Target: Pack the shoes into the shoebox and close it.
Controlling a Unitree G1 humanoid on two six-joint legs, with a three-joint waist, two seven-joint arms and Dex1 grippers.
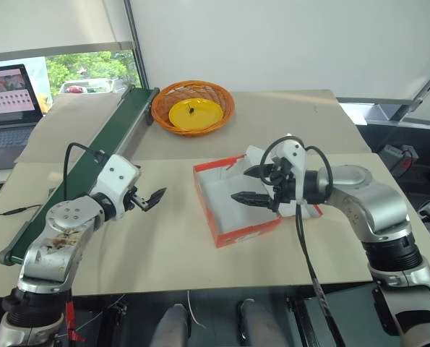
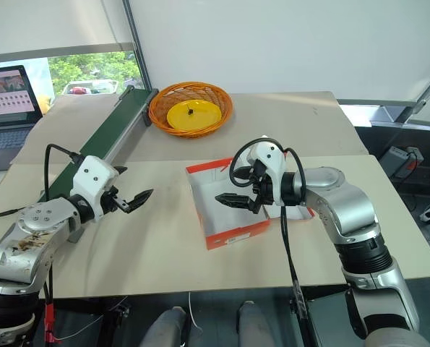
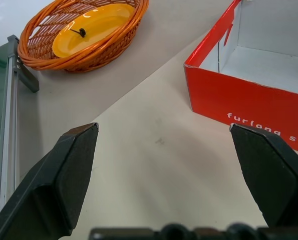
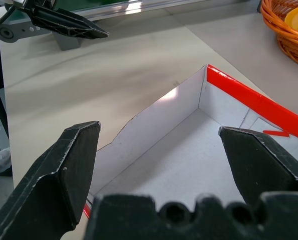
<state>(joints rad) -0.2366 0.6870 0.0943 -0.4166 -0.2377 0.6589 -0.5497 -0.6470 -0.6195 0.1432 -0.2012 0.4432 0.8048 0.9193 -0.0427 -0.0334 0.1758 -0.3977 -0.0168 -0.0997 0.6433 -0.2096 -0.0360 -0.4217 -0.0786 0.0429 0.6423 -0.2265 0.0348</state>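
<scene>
1. Right gripper [image 1: 252,184] spread wide, empty, poised over the open shoebox [image 1: 236,230]; white floor directly beneath fingertips, presumably for reach into it
2. Left gripper [image 1: 154,198] spread, empty, above bare table [image 1: 164,253]; box's red wall ahead and to its right
3. Wicker basket [image 1: 193,107] beyond both, well apart
4. Shoes not located; box looks empty
</scene>
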